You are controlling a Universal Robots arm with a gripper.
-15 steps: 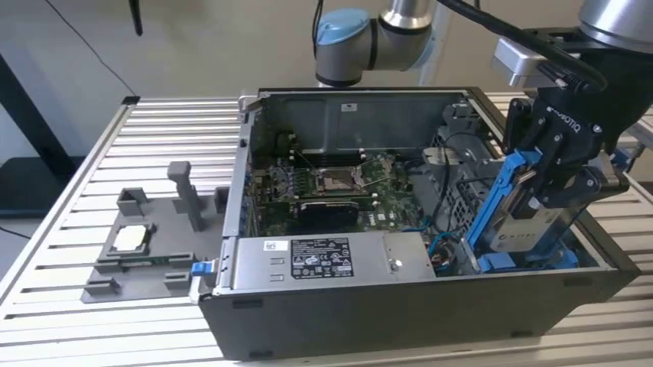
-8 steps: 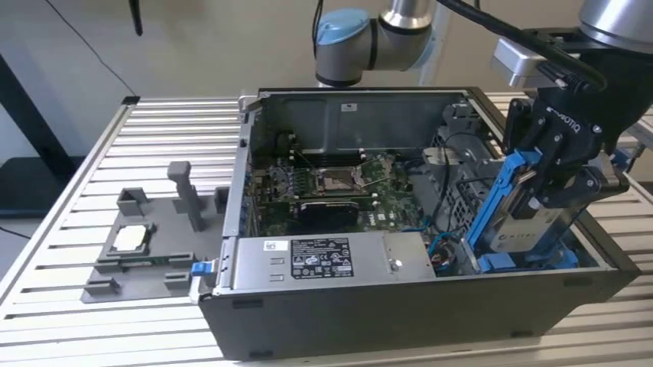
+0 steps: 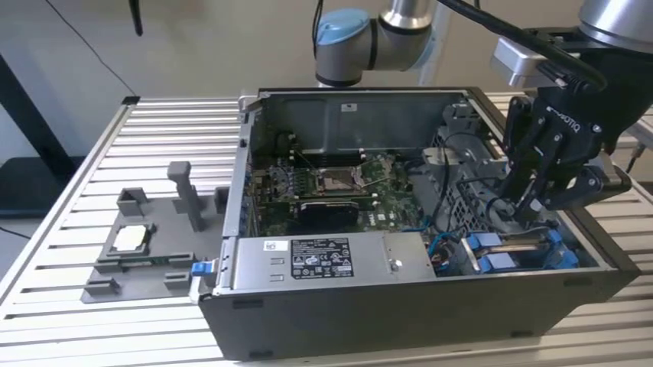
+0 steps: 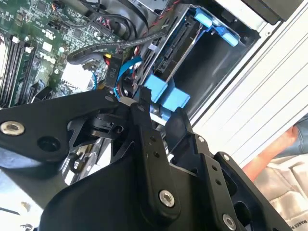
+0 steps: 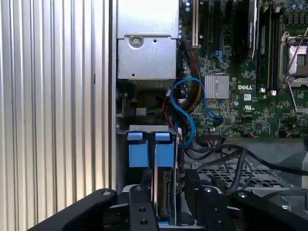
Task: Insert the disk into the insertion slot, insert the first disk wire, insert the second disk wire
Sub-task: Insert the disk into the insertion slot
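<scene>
Two black fingers [image 5: 143, 208] stand apart, one flat grey metal disk [image 5: 164, 192] between them, in the insertion slot [image 3: 531, 256], lower right in the exterior view, by two square blue plastic tabs [image 5: 138, 150]

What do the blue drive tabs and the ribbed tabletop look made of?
Blue tabs: apparently moulded plastic, uniform colour, matte with a soft sheen. Tabletop: likely aluminium, pale silver slats with straight ribs catching light.
</scene>
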